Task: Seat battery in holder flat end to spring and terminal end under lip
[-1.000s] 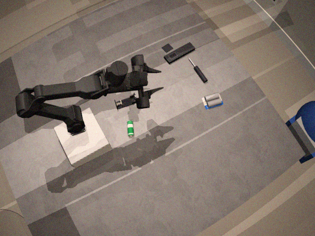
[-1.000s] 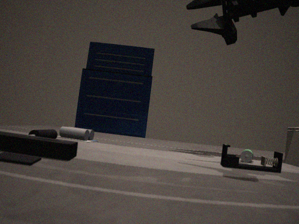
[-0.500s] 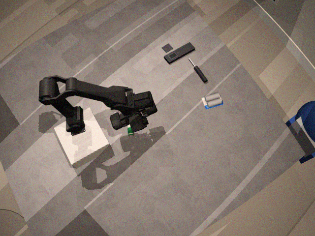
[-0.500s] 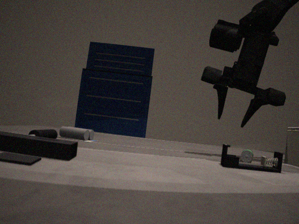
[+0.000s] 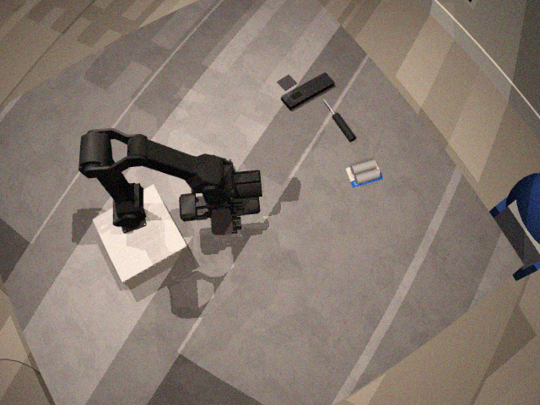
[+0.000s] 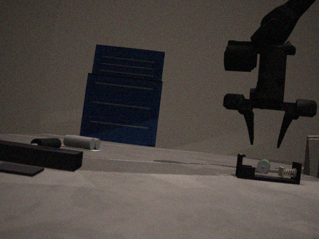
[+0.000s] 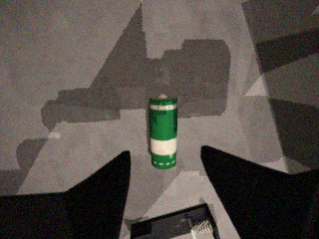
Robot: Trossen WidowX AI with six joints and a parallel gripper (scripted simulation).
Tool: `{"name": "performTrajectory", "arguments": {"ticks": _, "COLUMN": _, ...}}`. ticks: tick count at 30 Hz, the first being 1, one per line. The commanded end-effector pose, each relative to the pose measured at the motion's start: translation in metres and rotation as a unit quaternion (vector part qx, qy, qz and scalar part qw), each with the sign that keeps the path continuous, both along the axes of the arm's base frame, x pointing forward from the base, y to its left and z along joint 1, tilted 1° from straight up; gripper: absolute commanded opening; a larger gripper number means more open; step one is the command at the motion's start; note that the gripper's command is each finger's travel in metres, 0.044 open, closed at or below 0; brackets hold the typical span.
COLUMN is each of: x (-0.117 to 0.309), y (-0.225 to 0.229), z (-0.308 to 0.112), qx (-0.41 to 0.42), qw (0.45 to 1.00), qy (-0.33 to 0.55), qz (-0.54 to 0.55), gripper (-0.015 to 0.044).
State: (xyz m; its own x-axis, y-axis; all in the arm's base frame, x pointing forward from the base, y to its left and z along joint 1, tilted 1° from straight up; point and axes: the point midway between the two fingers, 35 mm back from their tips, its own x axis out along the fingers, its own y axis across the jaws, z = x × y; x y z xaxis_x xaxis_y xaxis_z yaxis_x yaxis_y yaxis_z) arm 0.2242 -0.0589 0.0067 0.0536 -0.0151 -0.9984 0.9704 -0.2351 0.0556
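Note:
The green battery [image 7: 163, 126] with a white band lies on its side on the table, outside the holder. Its terminal end points up the wrist view and its flat end down towards the holder. In the exterior view its round end [image 6: 263, 166] shows behind the black holder [image 6: 243, 172] [image 7: 142, 229]. The holder's spring [image 6: 289, 173] [image 7: 202, 228] is at its right, its lip [image 6: 241, 155] at its left. My gripper [image 6: 264, 145] [image 7: 165, 153] is open and empty, pointing down above the battery, fingertips apart on either side in the wrist view. The arm hides the battery in the top view.
A black remote-like box [image 5: 311, 89] [image 6: 38, 157] lies by a dark flat square [image 5: 286, 82] [image 6: 20, 168]. A screwdriver [image 5: 343, 126] and two grey cylinders [image 5: 366, 175] [image 6: 78, 142] on a blue and white piece lie farther off. A white block [image 5: 148, 256] stands under the arm's base.

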Motion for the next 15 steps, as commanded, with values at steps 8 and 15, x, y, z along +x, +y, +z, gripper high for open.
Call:
{"name": "performTrajectory", "arguments": {"ticks": 8, "x": 0.0, "y": -0.001, "z": -0.019, "qx": -0.001, "qw": 1.0, "qy": 0.006, "qz": -0.004, "gripper": 0.025}}
{"name": "performTrajectory", "arguments": {"ticks": 15, "x": 0.0, "y": -0.001, "z": -0.03, "qx": -0.001, "qw": 1.0, "qy": 0.006, "qz": -0.004, "gripper": 0.025}}
